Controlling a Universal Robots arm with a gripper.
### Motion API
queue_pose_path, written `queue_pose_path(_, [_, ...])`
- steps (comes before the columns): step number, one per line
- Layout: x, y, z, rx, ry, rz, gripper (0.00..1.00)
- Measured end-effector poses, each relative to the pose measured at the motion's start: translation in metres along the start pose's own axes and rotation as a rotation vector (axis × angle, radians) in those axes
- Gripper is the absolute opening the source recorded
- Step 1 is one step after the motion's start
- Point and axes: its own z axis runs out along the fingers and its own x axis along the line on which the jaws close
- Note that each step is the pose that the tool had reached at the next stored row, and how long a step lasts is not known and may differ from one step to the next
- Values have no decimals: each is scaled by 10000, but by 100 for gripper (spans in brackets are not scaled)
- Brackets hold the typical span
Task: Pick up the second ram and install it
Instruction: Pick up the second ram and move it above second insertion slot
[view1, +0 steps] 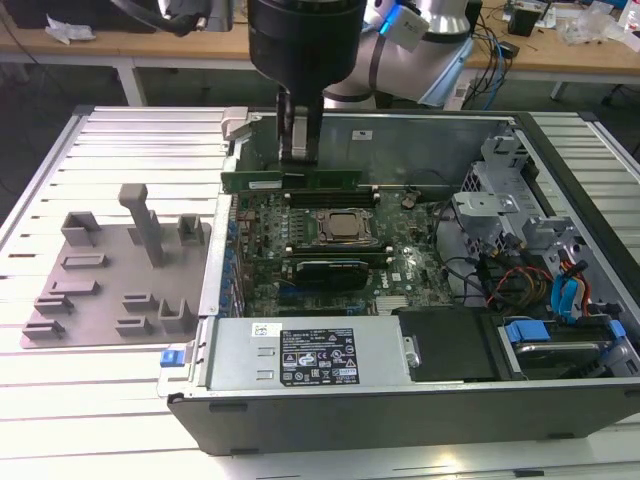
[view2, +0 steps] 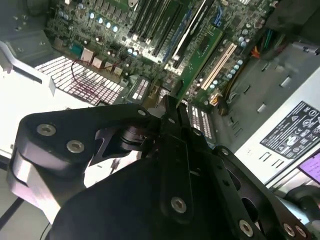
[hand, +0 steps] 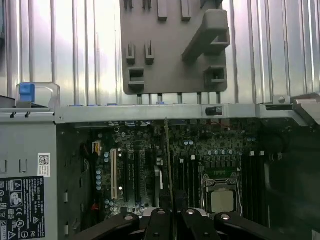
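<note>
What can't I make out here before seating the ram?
- Exterior view: whether the ram touches anything below. The ram itself and the gripper hide what lies under it.
- First wrist view: the ram's faces and notch, because it stands edge-on.
- Second wrist view: the grip on the ram, covered by the gripper's own body.
- Latches of the slots: too small to tell whether they are open or closed.

Exterior view overlooks the open case; both wrist views look past the end effector onto its motherboard.
</note>
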Motion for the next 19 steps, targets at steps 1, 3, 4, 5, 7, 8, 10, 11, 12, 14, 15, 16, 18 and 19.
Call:
queue_pose_path(1, [-1, -28, -1, 0, 4, 1, 11])
queue_pose_path(3, [-5, -134, -6, 1, 26, 0, 11])
queue_pose_path(4, [-7, -190, -9, 1, 36, 3, 11])
queue_pose_path(5, [-9, -243, -11, 2, 45, 3, 11])
queue_pose_path(7, [-10, -292, -13, 2, 56, 2, 11])
queue_pose_path(8, [-12, -333, -15, 2, 67, 4, 11])
queue_pose_path(10, [-13, -400, -7, 4, 84, 3, 11])
queue_pose_path(11, [-12, -408, 7, 3, 94, 3, 11])
queue_pose_path(12, [-8, -412, 48, 4, 96, 14, 11])
queue_pose_path(14, [0, -418, 141, 14, 90, 125, 11])
queue_pose_path(15, [3, -423, 173, 30, 81, 299, 11])
queue_pose_path(16, [6, -431, 209, 61, 64, 648, 11])
queue_pose_path(18, [1, -470, 229, 82, 55, 878, 11])
queue_pose_path(19, [-21, -518, 236, 86, 65, 920, 11])
